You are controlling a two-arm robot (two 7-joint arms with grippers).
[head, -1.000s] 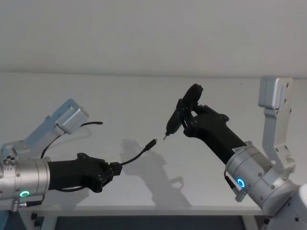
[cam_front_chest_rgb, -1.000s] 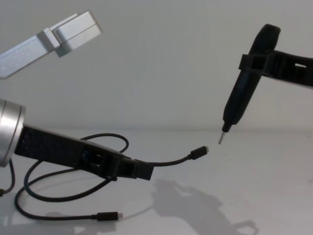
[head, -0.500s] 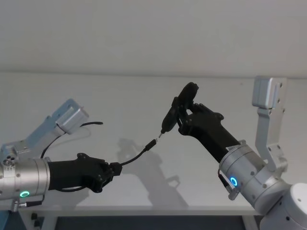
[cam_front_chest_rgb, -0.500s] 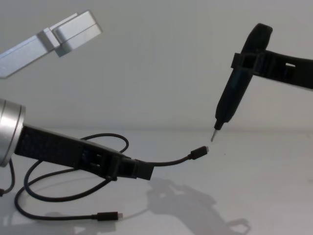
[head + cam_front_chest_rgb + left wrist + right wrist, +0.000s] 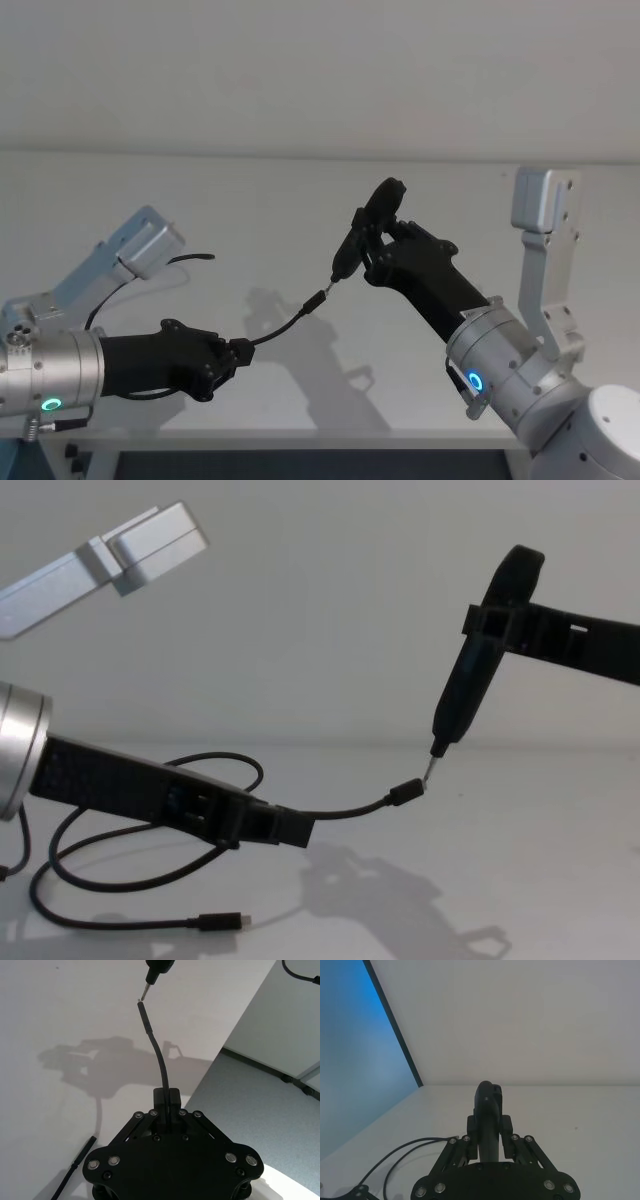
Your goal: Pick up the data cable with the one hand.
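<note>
On the left, the data cable (image 5: 340, 808) is being held by the left gripper (image 5: 290, 827), whose fingers (image 5: 165, 1105) are being kept clamped together on it a little back from one plug. That short free end is being carried clear above the desk (image 5: 540, 860), arching up and away from the left gripper, while the rest of the cable is trailing back in slack loops, with the other plug lying on the desk below the left gripper.

Judged from this, the cable is being taken as light, thin and limp over length but springy over a short span, so a hold close to the plug looks best.

Right of the left gripper, a pen-like tool (image 5: 480, 660) is being gripped by the right gripper (image 5: 490, 1132), fingers closed on its body; the tool's metal tip is being brought right at the raised plug.

No containers are being seen.
</note>
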